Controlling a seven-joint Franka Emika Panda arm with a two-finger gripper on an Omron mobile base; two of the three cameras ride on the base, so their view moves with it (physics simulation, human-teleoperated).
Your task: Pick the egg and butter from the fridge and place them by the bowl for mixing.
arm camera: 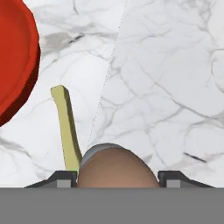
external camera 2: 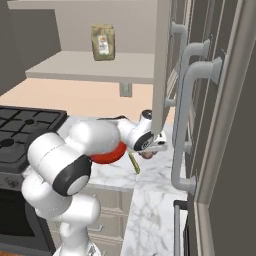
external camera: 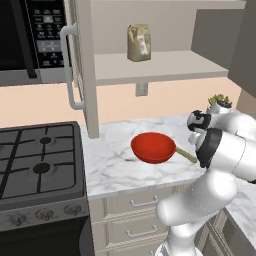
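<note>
Gripping the egg [arm camera: 117, 168] between both tips of the gripper [arm camera: 118, 178], low over marble counter [arm camera: 166, 87] (butter [arm camera: 68, 129] lying just beside, red bowl [arm camera: 15, 61] near).

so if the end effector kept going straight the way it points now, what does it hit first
Probably the bare marble counter just right of the butter. The end effector points down at it with the egg between its fingers, so the egg would likely touch first. Height above the counter is unclear.
</note>
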